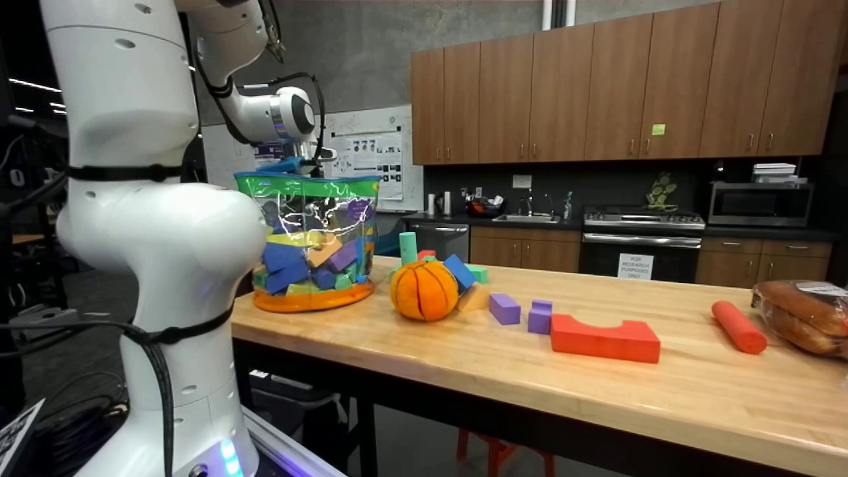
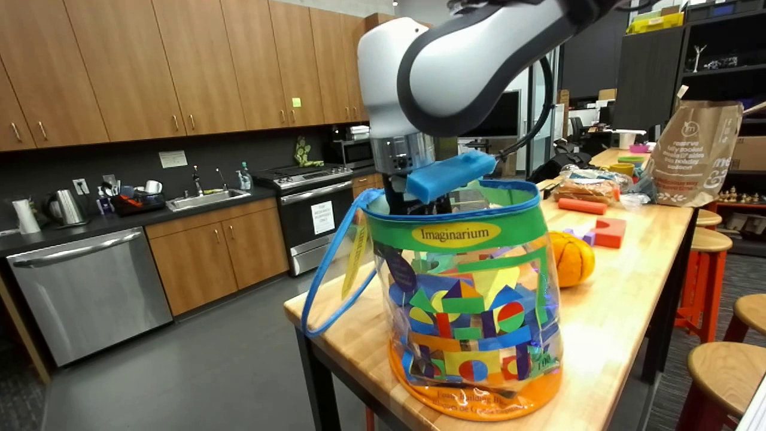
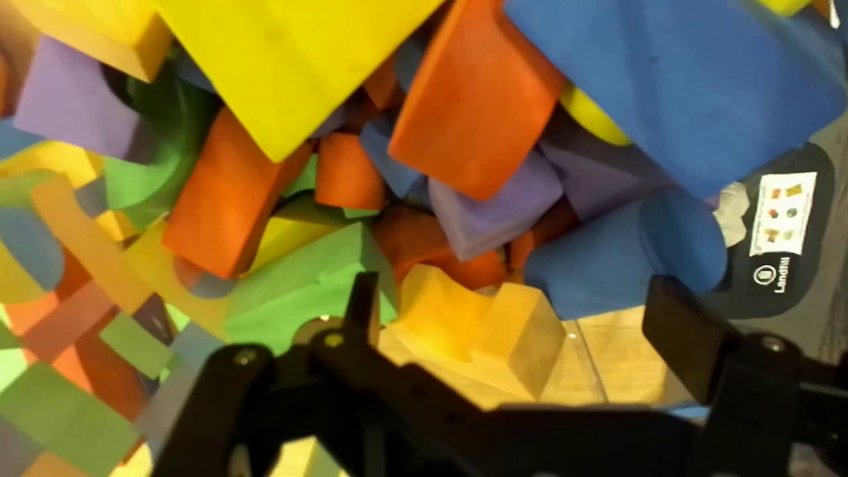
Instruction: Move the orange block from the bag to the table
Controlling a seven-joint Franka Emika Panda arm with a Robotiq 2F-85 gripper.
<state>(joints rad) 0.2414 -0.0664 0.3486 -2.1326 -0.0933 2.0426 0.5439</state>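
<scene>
The jaws reach down over the mouth of the bag (image 2: 470, 305), spread wide, and pinch nothing. The orange block (image 3: 487, 331) is most likely the light orange piece with a scooped-out hollow, lying inside the bag; a redder block (image 3: 477, 99) could be meant instead, but fits the word less well. In the wrist view the light piece shows in the gap between the jaws, nearer the jaw at the left of that view than the one at the right. How far below them it sits cannot be told. Its long axis seems to slant from one jaw toward the other, so a straight close would probably catch it end to end, while a turn beforehand could offer its narrower way. A green block (image 3: 298, 291) lies just beside it, next to that same left-hand jaw, and a blue cylinder (image 3: 616, 255) near its other end. Coming down, then, likely calls for a slight shift leftward in that view to centre the piece, with a risk of landing on the green block. The tabletop (image 1: 477, 348) where it must end up also carries the bag.
</scene>
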